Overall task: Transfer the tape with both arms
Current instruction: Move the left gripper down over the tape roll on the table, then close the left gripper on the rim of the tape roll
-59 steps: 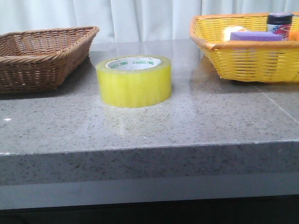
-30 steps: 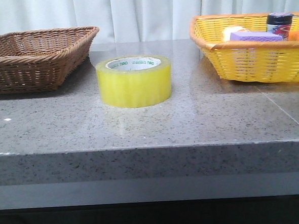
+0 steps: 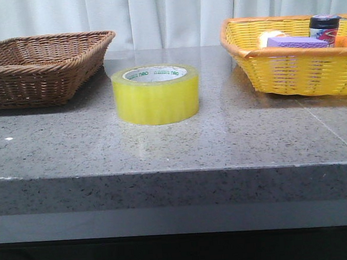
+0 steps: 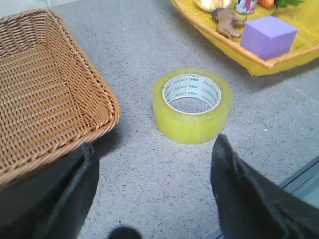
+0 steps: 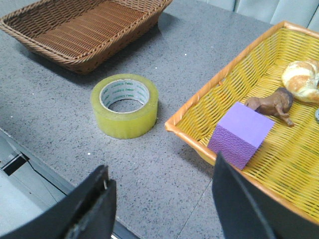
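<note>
One roll of yellow tape (image 3: pixel 156 94) lies flat on the gray counter (image 3: pixel 180 147), hole up, about in the middle, between the two baskets and touching neither. The left gripper (image 4: pixel 154 189) hangs above it with its two black fingers spread wide apart and nothing in them. The right gripper (image 5: pixel 162 204) is up high too, fingers wide apart and empty, closer to the yellow basket (image 5: pixel 234 99). Nobody has grabbed the tape yet, so the first job looks like the pick-up. To do it well, the left gripper should line up so one finger goes down each side of the roll, or one in the hole and one outside, then go straight down and squeeze gently. It should stay away from the brown basket (image 4: pixel 45 94), which sits just beside the tape at the left end of the counter. A straight lift would leave room for the other arm to take it. Counting things: one tape, two baskets, two grippers, one purple block (image 5: pixel 241 134), one bread roll (image 5: pixel 301 79), one small brown toy animal (image 5: pixel 271 103) and one can (image 3: pixel 324 27), all in the yellow basket.
</note>
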